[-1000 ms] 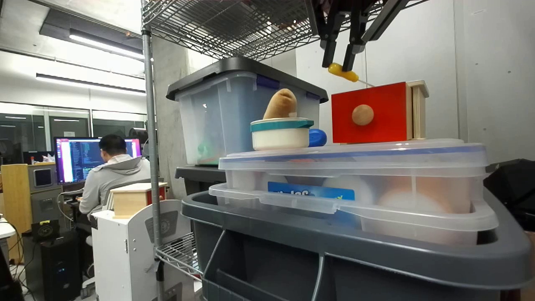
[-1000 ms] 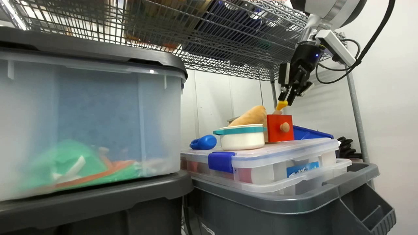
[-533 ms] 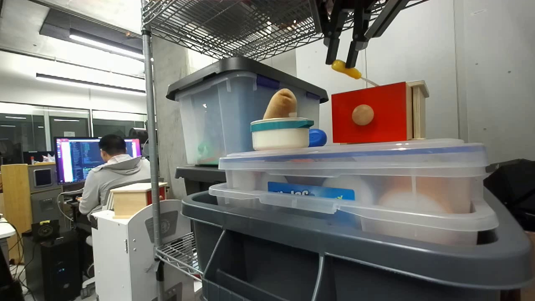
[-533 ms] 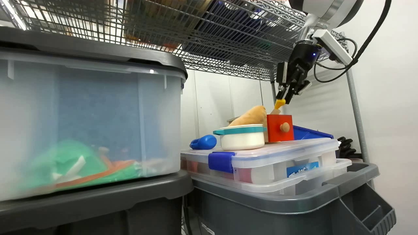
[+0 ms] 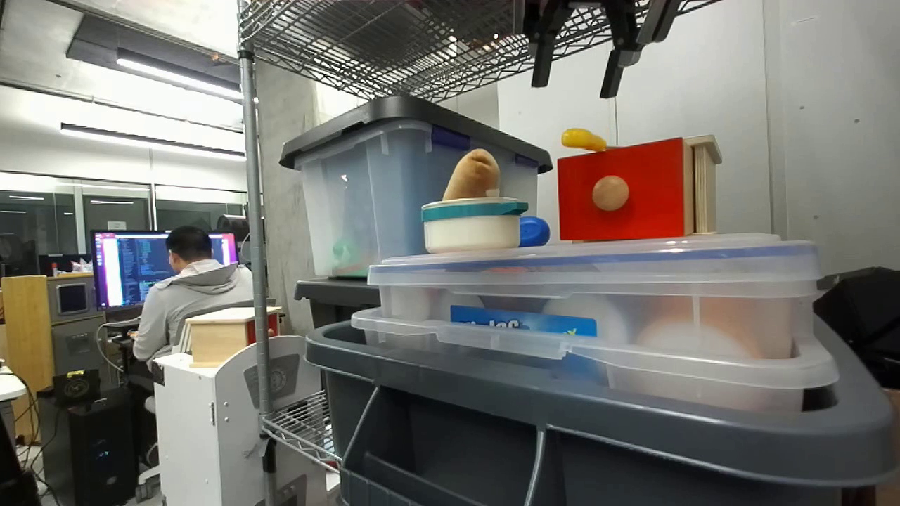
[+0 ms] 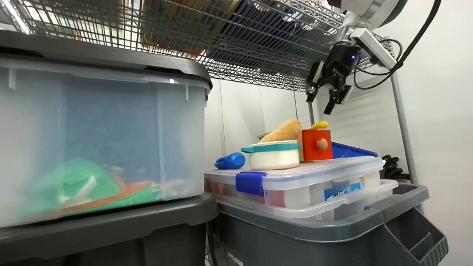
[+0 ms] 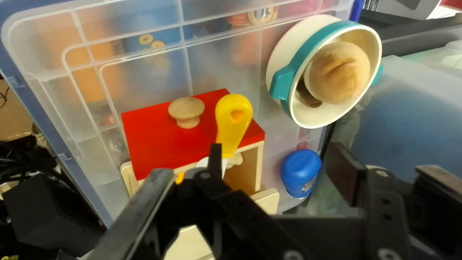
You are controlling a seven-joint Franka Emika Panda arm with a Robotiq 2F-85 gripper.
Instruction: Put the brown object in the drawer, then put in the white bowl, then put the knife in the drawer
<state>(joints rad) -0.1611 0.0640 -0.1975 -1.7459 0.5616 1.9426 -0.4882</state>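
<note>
The knife's yellow handle (image 7: pixel 232 119) lies across the top edge of the red drawer (image 7: pixel 162 137), which has a round wooden knob. Its pale lower part points into the drawer's open top, partly covered by my finger. In an exterior view the handle (image 5: pixel 583 139) sticks out past the red front. Above it my gripper (image 5: pixel 575 90) stands open, fingers wide apart and touching nothing; in the wrist view a gap spans between the fingers. The brown object (image 7: pixel 337 74) leans inside the white bowl (image 6: pixel 275 160), which has a teal band and side handles, beside the drawer.
Drawer and bowl stand on the lid of a see-through tub (image 5: pixel 598 270) set in a dark grey bin (image 5: pixel 598 393). A blue rounded item (image 7: pixel 301 171) sits near the bowl. A big lidded tub (image 6: pixel 103 122) rises alongside. A wire shelf (image 6: pixel 221 40) hangs overhead.
My gripper has opened and let go of the knife. The handle has dropped onto the drawer's top edge, and the gripper has risen a little away from it.
</note>
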